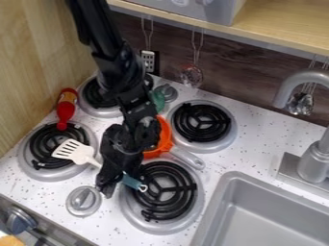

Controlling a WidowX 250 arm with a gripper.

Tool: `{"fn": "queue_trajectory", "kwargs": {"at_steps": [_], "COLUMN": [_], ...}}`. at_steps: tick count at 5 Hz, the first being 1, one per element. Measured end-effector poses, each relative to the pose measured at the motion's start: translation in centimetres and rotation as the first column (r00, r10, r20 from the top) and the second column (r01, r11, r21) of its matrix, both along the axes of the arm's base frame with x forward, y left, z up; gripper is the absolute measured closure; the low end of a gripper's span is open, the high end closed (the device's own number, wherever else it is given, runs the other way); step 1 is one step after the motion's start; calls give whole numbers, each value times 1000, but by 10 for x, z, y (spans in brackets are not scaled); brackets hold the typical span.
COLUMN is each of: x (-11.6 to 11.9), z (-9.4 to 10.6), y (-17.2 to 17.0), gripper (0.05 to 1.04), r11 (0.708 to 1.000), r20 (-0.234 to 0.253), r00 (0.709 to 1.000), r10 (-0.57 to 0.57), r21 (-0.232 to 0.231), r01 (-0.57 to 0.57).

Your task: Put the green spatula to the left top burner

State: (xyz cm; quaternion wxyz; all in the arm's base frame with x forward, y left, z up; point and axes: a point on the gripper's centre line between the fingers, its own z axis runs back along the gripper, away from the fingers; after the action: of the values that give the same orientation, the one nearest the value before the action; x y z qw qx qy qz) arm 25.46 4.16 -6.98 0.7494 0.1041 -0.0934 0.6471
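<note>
One spatula (pixel 76 152) at the pincer (pixel 116 185), head over the lower-left burner (pixel 42 141)

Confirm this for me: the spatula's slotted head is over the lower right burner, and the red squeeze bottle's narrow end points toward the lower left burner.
Wrong burner for the spatula: in the camera view, its slotted head is over the lower left burner. The rest stands: the red squeeze bottle's narrow end does point toward that burner.

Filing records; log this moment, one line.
white spatula, teal handle | head over front-left black coil burner | black gripper at handle | grip unclear
</note>
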Motion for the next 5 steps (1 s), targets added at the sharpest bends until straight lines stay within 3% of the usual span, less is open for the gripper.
{"fn": "queue_trajectory", "kwargs": {"at_steps": [1, 3, 4, 5], "x": [-1, 9, 10, 2], "z": [-1, -6, -7, -16], "y": [2, 0, 0, 8], "gripper": [240, 769, 827, 828], "r11": [999, 994, 993, 998], "r20": [-25, 53, 89, 138], "r00": [1000, 996, 992, 988], "r10": [-11, -76, -92, -62], "r21": [-34, -72, -68, -15], "r01": [10, 80, 98, 65]}}
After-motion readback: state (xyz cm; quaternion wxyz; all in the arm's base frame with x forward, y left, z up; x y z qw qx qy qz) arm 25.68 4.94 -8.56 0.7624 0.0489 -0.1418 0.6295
